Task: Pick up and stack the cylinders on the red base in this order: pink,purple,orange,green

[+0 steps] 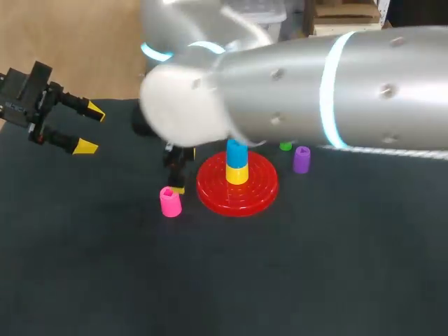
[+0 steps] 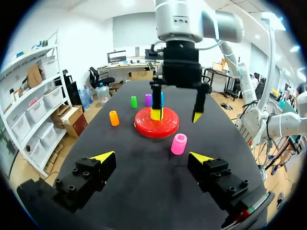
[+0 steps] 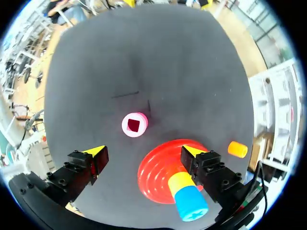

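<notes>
Ahead of spread right claw (image 3: 144, 152): pink cylinder (image 3: 135, 125), untouched.

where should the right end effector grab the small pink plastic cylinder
Take the small pink plastic cylinder by its curved side wall, coming down from above: it stands upright, square hole up, apart from the red base, so the open right end effector has room for a finger on each side.

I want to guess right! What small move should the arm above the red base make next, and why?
Probably slide the right gripper forward over the small pink plastic cylinder. Pink goes first; it stands upright just ahead of the open, empty fingers, beside the round red base.
</notes>
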`<state>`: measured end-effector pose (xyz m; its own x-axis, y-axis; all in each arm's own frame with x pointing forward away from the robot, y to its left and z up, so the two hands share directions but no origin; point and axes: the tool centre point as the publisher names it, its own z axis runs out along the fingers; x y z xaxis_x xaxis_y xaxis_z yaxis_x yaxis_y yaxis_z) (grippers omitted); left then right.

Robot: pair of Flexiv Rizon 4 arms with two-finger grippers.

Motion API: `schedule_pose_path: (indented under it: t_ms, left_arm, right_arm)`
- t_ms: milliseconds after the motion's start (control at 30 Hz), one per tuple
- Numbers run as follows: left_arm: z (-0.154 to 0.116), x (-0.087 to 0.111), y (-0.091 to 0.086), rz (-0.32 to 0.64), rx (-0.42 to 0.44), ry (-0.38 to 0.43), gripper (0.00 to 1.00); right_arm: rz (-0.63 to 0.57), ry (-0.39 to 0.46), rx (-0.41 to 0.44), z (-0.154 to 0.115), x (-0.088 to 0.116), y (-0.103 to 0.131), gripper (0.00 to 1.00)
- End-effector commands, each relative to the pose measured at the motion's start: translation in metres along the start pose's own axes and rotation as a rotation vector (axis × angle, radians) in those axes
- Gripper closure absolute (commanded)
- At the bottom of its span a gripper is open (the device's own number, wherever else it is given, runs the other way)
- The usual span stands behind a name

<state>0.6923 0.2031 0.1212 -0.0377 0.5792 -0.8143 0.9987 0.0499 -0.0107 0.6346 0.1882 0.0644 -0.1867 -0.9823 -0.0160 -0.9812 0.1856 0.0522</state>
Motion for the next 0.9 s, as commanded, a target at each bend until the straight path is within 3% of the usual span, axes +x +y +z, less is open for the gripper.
schedule_pose_path:
  t_ms: [33,233,567,900]
  left_arm:
    - [0.000,0.001,0.000,0.002,-0.001,-0.002,0.00]
    - [0.000,0.001,0.000,0.002,-0.001,-0.002,0.00]
    - [0.000,0.001,0.000,0.002,-0.001,-0.002,0.00]
    - [0.000,0.001,0.000,0.002,-0.001,-0.002,0.00]
  right_arm:
    - [0.023,-0.026,0.026,0.007,0.006,0.007,0.00]
    - [0.044,-0.068,0.043,0.011,0.011,0.012,0.00]
    - [-0.033,-0.045,0.036,0.023,-0.013,0.018,0.00]
    - [-0.043,-0.049,0.043,0.031,-0.020,0.015,0.00]
